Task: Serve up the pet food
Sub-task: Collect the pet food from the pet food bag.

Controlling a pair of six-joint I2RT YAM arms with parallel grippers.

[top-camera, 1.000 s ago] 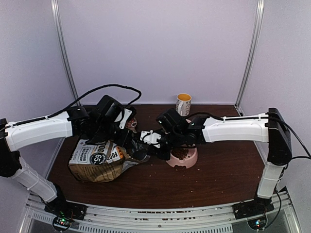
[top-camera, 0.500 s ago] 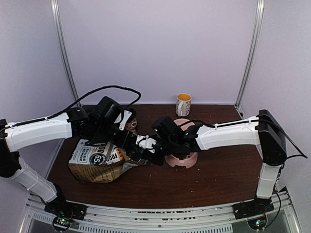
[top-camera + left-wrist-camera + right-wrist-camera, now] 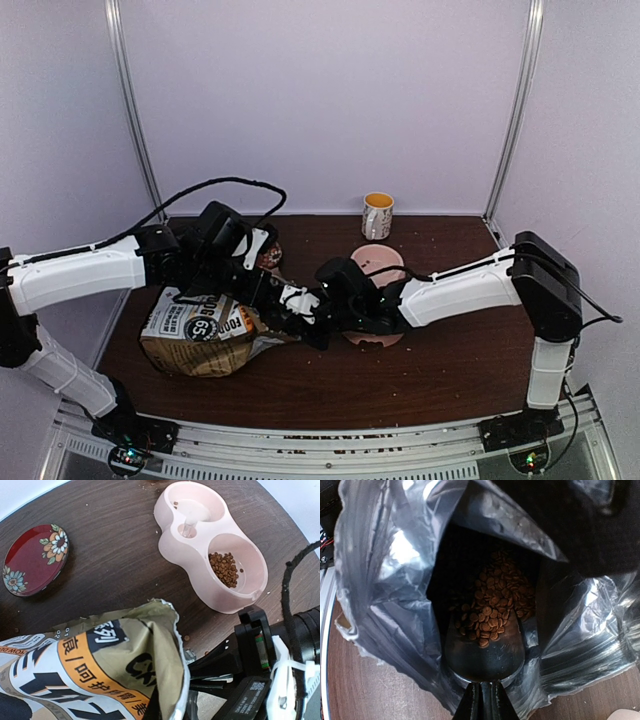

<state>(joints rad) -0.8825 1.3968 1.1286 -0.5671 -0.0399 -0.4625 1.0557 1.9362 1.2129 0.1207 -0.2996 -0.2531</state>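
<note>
Loose, light kibble [image 3: 492, 607] likely spills easily: right jaws clench the scoop [image 3: 485, 657] handle at lower centre, left jaws pinch the limp bag [image 3: 100, 665] at its rim.

The bag [image 3: 200, 335] lies on its side across the left half of the table [image 3: 450, 365]. Its mouth is occupied by the scoop [image 3: 485, 655] and narrowed by crumpled foil walls. The left arm [image 3: 80, 275] and right arm [image 3: 455, 290] meet over the table centre and bar passage there. The pink bowl [image 3: 210, 545] sits just right of the mouth, partly under the right arm. The mug [image 3: 377, 214] stands at the back edge. The red saucer [image 3: 35, 559] lies behind the bag. The front right area is open.
</note>
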